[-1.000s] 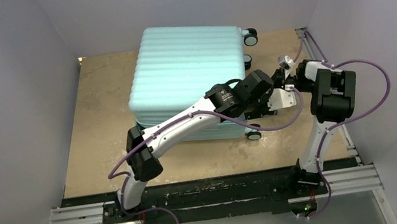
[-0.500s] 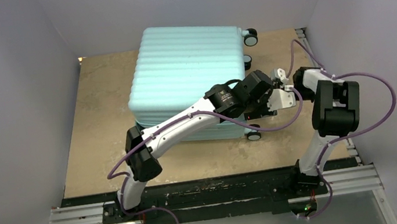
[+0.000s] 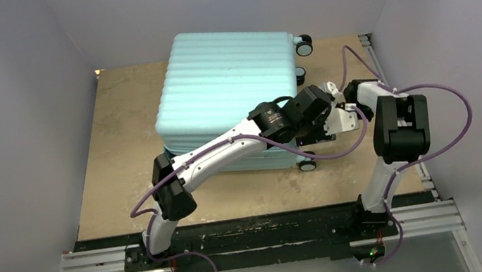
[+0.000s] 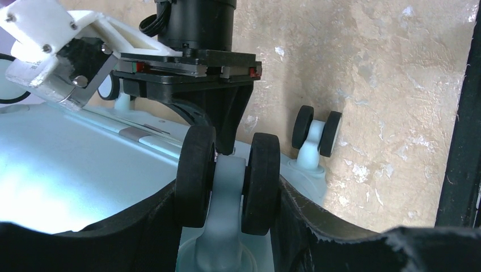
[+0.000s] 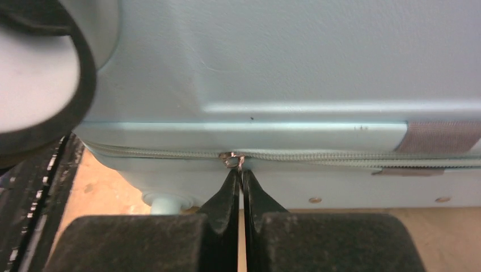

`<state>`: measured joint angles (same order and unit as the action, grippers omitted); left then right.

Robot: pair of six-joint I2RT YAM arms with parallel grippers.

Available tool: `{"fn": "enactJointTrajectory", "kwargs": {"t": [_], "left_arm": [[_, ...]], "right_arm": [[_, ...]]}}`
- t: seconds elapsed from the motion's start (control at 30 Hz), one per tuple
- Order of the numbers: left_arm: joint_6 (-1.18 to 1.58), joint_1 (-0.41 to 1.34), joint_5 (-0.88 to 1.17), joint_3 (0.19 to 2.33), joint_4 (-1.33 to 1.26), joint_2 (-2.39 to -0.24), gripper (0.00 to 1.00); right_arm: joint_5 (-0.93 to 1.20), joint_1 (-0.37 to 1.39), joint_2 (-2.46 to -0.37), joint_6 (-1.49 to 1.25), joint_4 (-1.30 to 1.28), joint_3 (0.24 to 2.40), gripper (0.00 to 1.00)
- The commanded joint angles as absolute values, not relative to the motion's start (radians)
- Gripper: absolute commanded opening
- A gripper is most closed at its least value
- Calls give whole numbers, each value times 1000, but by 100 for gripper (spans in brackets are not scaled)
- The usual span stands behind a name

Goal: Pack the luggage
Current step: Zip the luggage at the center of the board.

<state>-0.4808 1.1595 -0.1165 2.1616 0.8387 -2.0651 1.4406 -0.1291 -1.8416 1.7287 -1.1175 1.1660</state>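
luggage: the pale mint ribbed luggage (image 3: 231,87) lies flat and closed on the table (image 3: 125,145), in the upper centre of the top view, with its wheeled end toward the right of the frame.
wheels: one black-and-white wheel (image 3: 304,45) sticks out at the upper right corner of the case. Another (image 3: 307,163) sits at the lower right corner, near the table's front.
left arm: it reaches from the lower left diagonally across the front of the case to its right end.
left pincer: the left pincer (image 4: 228,198) is partly spread, one black finger (image 4: 142,226) on each side of a twin caster wheel (image 4: 227,178). The fingers press against the wheel's outer faces, pinching it.
second caster: another twin caster (image 4: 316,131) stands at centre right in the left wrist view, apart from the fingers.
right arm: it bends in from the right of the top view, its wrist meeting the left wrist at the case's right end.
right pincer: the right pincer (image 5: 239,175) is pressed together with only a thin slit between the fingers, its tips pinching the small metal zipper pull (image 5: 232,160).
zipper: the zipper (image 5: 340,157) runs level across the middle of the right wrist view, along the seam between the two shells.
patch: a grey woven patch (image 5: 437,136) sits just above the zipper at the right edge.
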Motion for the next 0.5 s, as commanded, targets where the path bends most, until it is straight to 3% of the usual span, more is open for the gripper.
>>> {"fn": "enactJointTrajectory", "kwargs": {"t": [0.0,0.47], "left_arm": [[-454,1136,-165,2212,738,-1919,0],[-555,1135,157,2057,960,-1827,0]], "right_arm": [[1512,-112,-1880,1687,-1131,1236,0],[1587,-217,-2124,1484,-1124,1486,0]]}}
